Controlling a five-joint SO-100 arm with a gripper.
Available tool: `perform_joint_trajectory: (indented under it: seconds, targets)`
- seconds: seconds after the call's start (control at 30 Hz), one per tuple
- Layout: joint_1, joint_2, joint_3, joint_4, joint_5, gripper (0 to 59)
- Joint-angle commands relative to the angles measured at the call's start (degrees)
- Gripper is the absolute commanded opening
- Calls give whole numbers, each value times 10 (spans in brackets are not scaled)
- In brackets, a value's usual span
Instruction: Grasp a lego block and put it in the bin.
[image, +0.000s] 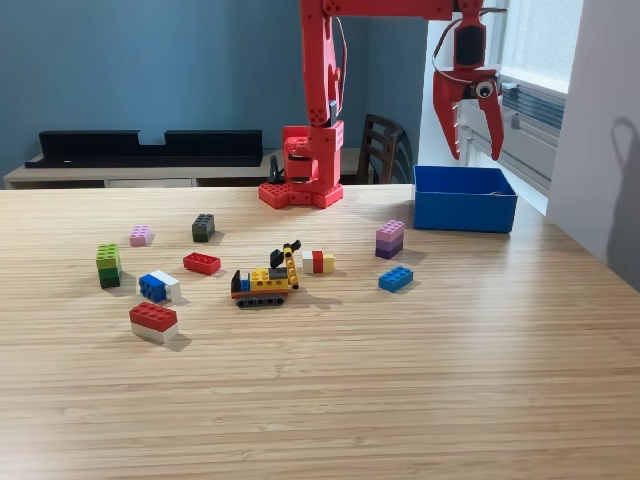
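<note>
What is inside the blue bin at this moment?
Only the far inner walls of the bin show, blue, and a bit of some object just above the near rim, at the right. Its floor is hidden by the near wall, so anything else inside cannot be seen. The open gripper hangs above it.

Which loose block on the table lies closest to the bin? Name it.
The purple stack, lilac on top and darker purple below. It sits just off the blue bin toward the exterior view's left; the small blue brick lies farther forward.

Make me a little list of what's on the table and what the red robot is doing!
gripper: open, empty, hanging above the bin
bin: blue, at the exterior view's right, inside mostly hidden
table: wooden
blocks: scattered loose, including a red block, a blue block, a purple stack, a green stack
toy: small yellow lego vehicle in the middle
</note>
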Motion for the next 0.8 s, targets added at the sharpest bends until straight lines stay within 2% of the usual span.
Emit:
perform_joint_trajectory:
  seconds: [0.03, 0.23, 0.8]
  targets:
    - [68, 47, -40, 2, 6, 121]
    - [186, 47, -62, 2, 11, 1]
    - [455, 54, -44, 2, -38, 1]
